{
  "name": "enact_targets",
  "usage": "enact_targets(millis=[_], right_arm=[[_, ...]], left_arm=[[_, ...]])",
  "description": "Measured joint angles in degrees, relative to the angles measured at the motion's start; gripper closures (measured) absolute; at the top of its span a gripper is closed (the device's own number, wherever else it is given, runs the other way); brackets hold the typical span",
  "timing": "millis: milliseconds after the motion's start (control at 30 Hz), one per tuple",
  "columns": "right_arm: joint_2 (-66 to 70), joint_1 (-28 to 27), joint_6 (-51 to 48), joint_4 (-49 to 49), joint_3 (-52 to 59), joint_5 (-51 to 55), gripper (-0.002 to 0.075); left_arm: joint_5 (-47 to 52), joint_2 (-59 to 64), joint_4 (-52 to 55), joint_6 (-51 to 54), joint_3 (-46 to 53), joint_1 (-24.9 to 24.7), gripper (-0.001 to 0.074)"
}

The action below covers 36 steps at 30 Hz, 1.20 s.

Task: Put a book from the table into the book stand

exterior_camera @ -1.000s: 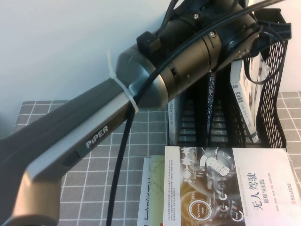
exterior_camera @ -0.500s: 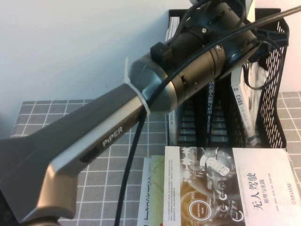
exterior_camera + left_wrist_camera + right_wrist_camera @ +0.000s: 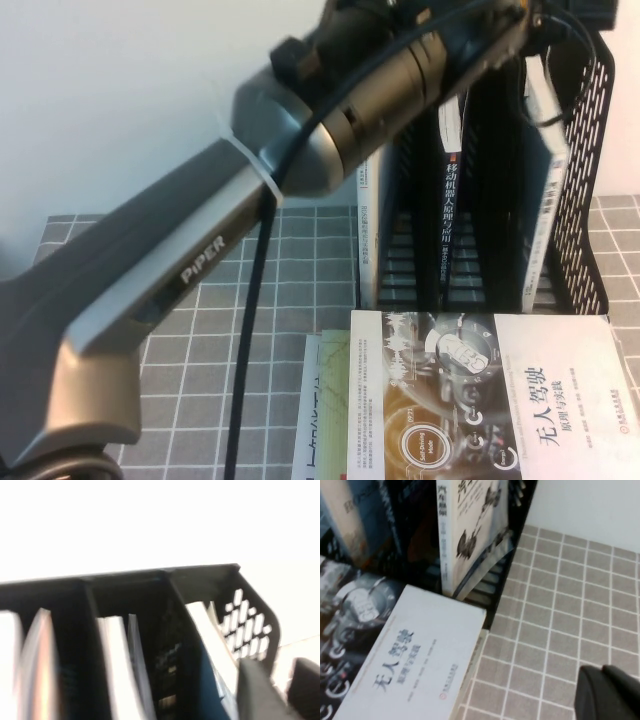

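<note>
Above the book stand point(image 3: 580, 200), left pincer point(image 3: 272, 690) spread beside newly slotted book point(image 3: 545, 170), right pincer point(image 3: 607, 692) state unclear.

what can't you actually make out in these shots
- Left gripper: only dark finger parts at the left wrist view's edge near the book stand; in the high view the arm hides it.
- Right gripper: cut off at the right wrist view's corner, above the tiled mat; absent from the high view.
- Book in the stand's right slot: title readable, but cables cross it.
</note>
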Motion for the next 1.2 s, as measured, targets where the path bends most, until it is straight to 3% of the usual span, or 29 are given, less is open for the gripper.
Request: enact_targets(millis=[67, 133, 300, 500, 600, 733, 900, 1067, 1200], right_arm=[[0.0, 0.0, -3.2, 2.6, 0.0, 2.6, 0.0729], [0.0, 0.0, -7.1, 5.4, 0.0, 5.9, 0.0729], [0.0, 0.0, -14.9, 12.5, 0.0, 17.5, 0.0729], [-4.5, 0.0, -16.7, 13.9, 1.4, 19.5, 0.0729], [-10.8, 0.0, -17.3, 14.4, 5.4, 14.2, 0.0729], [-18.3, 0.0, -17.3, 16.0, 14.2, 0.8, 0.0729], [-24.1, 0.0, -17.5, 20.1, 25.8, -13.1, 0.0729], [-25.0, 0.0, -17.9, 20.7, 34.0, -17.1, 0.0729], [-25.0, 0.0, -19.5, 20.5, 37.5, -19.3, 0.0729]], left_arm=[[5.8, 0.0, -1.7, 7.2, -3.5, 0.0, 0.0667], [13.2, 0.0, -4.0, 15.2, -6.9, 0.0, 0.0707], [30.9, -2.6, -9.1, 32.4, -12.5, 0.0, 0.0731], [33.2, -12.9, -12.9, 39.4, -9.2, 0.0, 0.0734], [33.2, -18.6, -12.9, 42.3, -5.4, 0.0, 0.0734], [28.8, -26.9, -14.9, 43.6, 6.3, 0.0, 0.0734], [15.1, -39.5, -18.1, 43.7, 30.3, 0.0, 0.0735], [1.1, -50.7, -17.6, 43.2, 52.6, 0.0, 0.0736], [-5.6, -55.1, -17.4, 41.0, 63.3, 0.0, 0.0736]])
